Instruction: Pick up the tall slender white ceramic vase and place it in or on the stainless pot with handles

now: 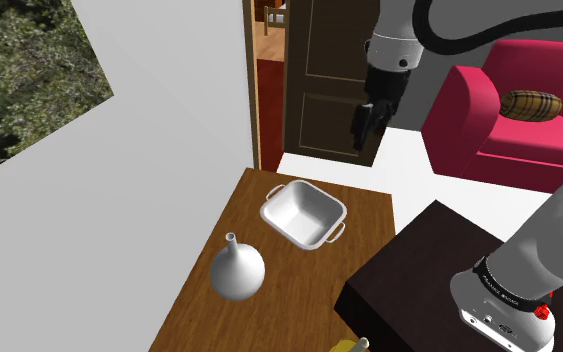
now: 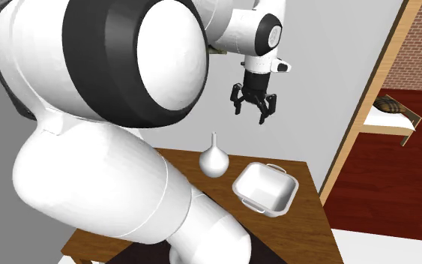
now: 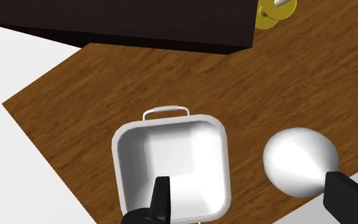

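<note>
A white vase (image 1: 237, 268) with a round belly and a thin neck stands upright on the wooden table (image 1: 299, 290). Beside it, toward the table's far end, sits a white square pot (image 1: 304, 215) with two small handles, nothing in it. My black gripper (image 1: 367, 135) hangs open high above the far end of the table, holding nothing. In the second exterior view the gripper (image 2: 252, 111) is well above both the vase (image 2: 213, 160) and the pot (image 2: 264, 187). The wrist view looks down on the pot (image 3: 171, 165) and the vase (image 3: 300, 160), my fingers (image 3: 161, 198) wide apart.
The dark stand (image 1: 419, 270) borders the table on the shoulder view's right. A yellow object (image 1: 347, 346) lies at the table's near end by the stand. A grey wall runs along the table's left; a dark door (image 1: 329, 80) and red sofa (image 1: 509, 110) stand beyond.
</note>
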Controlling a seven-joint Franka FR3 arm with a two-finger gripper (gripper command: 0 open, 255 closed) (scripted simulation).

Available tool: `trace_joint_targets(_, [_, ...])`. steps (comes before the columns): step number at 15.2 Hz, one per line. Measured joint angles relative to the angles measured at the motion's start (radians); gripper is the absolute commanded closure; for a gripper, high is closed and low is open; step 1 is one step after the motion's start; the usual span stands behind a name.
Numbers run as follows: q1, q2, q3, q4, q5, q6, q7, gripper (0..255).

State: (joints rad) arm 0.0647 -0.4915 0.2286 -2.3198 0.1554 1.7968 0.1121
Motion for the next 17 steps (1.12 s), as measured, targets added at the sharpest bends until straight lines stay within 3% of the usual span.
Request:
trace_joint_targets(7, [0.021, 0.244, 0.114, 0.097, -0.014, 0.127, 0.131, 0])
trace_joint_targets(17, [0.084, 0.629, 0.210, 0.310, -0.144, 0.242, 0.342, 0])
